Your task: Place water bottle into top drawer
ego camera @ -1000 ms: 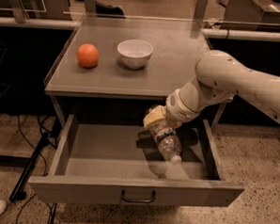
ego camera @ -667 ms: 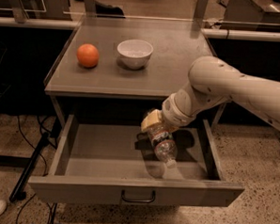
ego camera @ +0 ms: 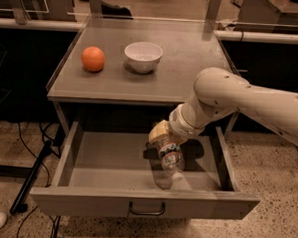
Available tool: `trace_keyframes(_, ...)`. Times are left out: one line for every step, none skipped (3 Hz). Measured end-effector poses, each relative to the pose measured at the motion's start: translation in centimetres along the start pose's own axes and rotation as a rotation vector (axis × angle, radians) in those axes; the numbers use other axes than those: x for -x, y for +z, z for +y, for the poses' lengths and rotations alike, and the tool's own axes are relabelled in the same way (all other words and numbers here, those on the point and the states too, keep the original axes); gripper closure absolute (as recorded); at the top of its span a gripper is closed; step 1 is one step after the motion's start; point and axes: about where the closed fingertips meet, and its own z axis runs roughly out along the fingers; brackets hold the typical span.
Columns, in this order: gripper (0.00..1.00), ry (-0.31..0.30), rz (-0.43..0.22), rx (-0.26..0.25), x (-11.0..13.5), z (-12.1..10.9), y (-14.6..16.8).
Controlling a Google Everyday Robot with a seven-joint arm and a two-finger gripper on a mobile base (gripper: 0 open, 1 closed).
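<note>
The top drawer [ego camera: 111, 164] is pulled open below the grey tabletop; its front panel carries a small dark handle [ego camera: 146, 210]. My gripper [ego camera: 162, 137] reaches in from the right over the drawer's middle and is shut on the water bottle [ego camera: 171, 159], a clear crinkled bottle with a pale label. The bottle hangs tilted, its lower end pointing down and right, close above the drawer floor. I cannot tell whether it touches the floor.
An orange [ego camera: 93, 58] and a white bowl [ego camera: 143, 56] stand on the tabletop [ego camera: 192, 58] above the drawer. My white arm [ego camera: 250, 104] crosses the drawer's right side. Black cables [ego camera: 33, 177] lie on the speckled floor at left.
The arm has moved left and lowered a little, carrying the bottle toward the drawer's middle and deeper into it. The bottle stays in the gripper.
</note>
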Motion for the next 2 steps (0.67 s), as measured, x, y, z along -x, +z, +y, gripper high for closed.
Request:
trace_keyframes(1.00,0.023,-0.003,-0.003,0.4,-0.4,0.4)
trace_keyframes(1.00,0.073,-0.010,-0.020,1.9,-1.8,1.3)
